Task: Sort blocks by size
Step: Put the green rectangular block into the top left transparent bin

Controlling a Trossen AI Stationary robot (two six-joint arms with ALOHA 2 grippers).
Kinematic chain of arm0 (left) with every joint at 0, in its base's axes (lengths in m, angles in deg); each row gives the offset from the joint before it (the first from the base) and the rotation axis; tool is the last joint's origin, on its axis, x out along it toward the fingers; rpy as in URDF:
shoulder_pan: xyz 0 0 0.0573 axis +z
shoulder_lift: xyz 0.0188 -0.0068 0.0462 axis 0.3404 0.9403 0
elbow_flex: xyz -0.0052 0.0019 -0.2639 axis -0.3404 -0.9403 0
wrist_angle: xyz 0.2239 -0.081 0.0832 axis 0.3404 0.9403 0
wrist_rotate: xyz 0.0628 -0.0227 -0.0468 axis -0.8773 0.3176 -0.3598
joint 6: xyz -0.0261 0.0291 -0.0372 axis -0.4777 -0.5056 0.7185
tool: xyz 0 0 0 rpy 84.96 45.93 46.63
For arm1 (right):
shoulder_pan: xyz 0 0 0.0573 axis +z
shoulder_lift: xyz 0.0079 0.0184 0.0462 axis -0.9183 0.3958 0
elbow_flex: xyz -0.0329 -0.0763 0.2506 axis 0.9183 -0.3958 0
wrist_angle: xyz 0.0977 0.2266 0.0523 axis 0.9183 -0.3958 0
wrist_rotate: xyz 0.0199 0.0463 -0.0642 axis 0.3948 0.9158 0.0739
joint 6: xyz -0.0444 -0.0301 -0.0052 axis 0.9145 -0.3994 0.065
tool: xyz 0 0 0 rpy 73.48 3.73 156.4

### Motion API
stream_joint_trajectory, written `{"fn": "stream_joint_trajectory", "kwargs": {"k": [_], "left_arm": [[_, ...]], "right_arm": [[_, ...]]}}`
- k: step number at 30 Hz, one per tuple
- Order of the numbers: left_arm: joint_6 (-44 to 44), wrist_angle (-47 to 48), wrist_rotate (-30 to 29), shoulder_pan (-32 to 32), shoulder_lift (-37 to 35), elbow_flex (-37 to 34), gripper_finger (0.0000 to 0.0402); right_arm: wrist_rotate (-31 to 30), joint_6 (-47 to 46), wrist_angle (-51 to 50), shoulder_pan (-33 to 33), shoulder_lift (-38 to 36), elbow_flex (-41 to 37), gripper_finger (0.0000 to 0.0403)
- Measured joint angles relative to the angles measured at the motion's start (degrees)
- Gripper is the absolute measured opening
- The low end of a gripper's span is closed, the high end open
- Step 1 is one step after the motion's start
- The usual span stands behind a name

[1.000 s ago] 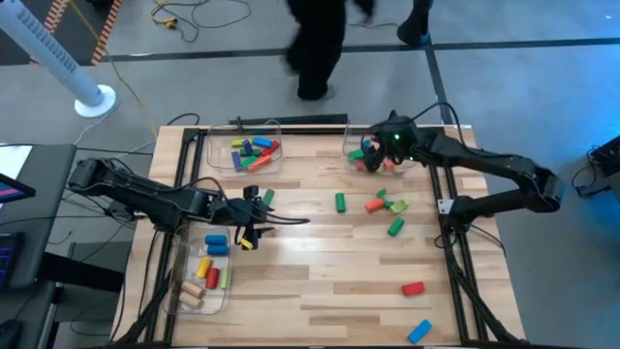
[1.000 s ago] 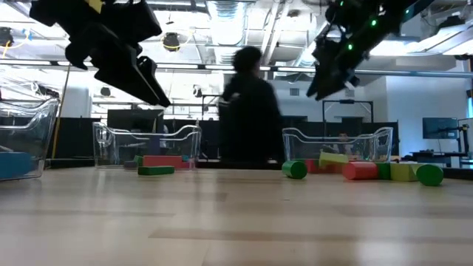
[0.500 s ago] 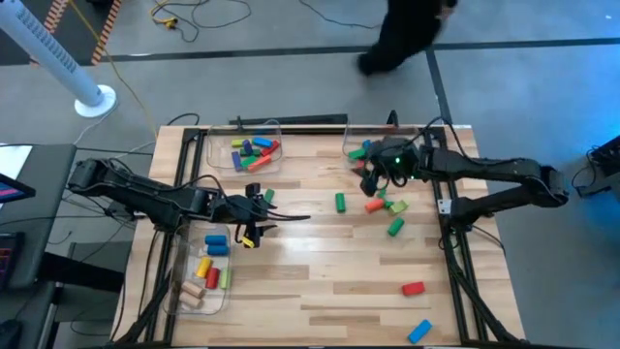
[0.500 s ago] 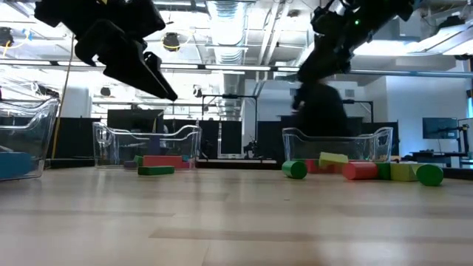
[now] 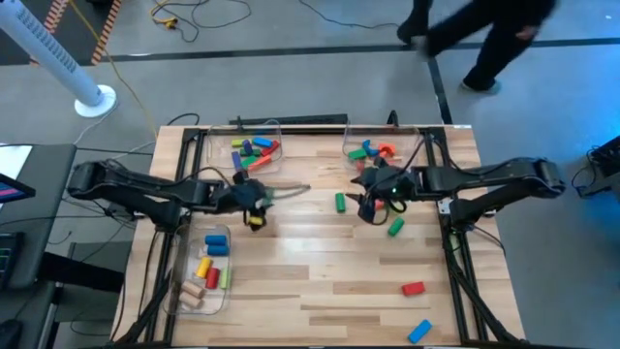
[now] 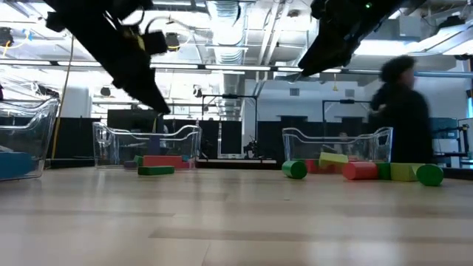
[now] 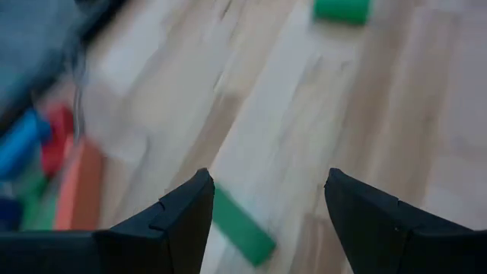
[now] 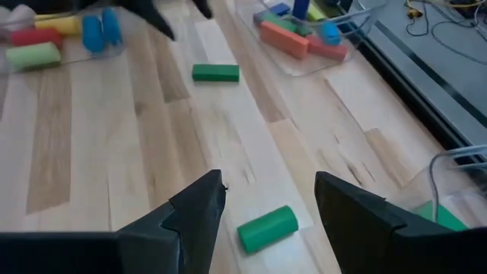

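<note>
You had the wooden table (image 5: 320,281) under both arms, and a person (image 6: 403,111) was walking behind it in the room, blurred. Three clear bins stood on the table: one bin at 11 o'clock (image 5: 254,136) with mixed coloured blocks, one bin at 1 o'clock (image 5: 412,145) with a blue, a green and an orange piece, and one bin at 8 o'clock (image 5: 184,281) with blue, yellow, red and wooden pieces.

Your left gripper (image 5: 260,197) was over the table at about 10 o'clock from the centre. Its fingers (image 7: 186,221) were wide apart and nothing was between them. Just below it lay a green bar (image 7: 242,228) on the wood.

Your right gripper (image 5: 366,189) was at about 1 o'clock from the centre, near the 1 o'clock bin. Its fingers (image 8: 346,209) were also spread and they held nothing. A green cylinder (image 8: 266,227) lay on the table right under the gap between them.

The loose blocks were on the right half: one more green cylinder (image 5: 395,227) at 3 o'clock, a red block (image 5: 413,288) at 4 o'clock, and a blue block (image 5: 418,331) at 5 o'clock near the table edge.
</note>
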Motion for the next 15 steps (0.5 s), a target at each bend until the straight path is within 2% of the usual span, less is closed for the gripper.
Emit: {"fn": "stream_joint_trajectory", "kwargs": {"k": [3,7,15], "left_arm": [[4.3,2.8,3.2,4.6,1.5,0.0,0.0239],[5.2,3.4,4.4,8.6,4.7,0.0,0.0239],[5.7,1.8,12.6,12.6,15.4,1.1,0.0239]], "right_arm": [[-0.7,0.0,0.0,1.3,0.5,0.0,0.024],[-0.7,-1.0,0.3,2.2,1.0,0.0,0.024],[-0.7,-1.5,0.7,3.9,2.0,0.0,0.024]]}}
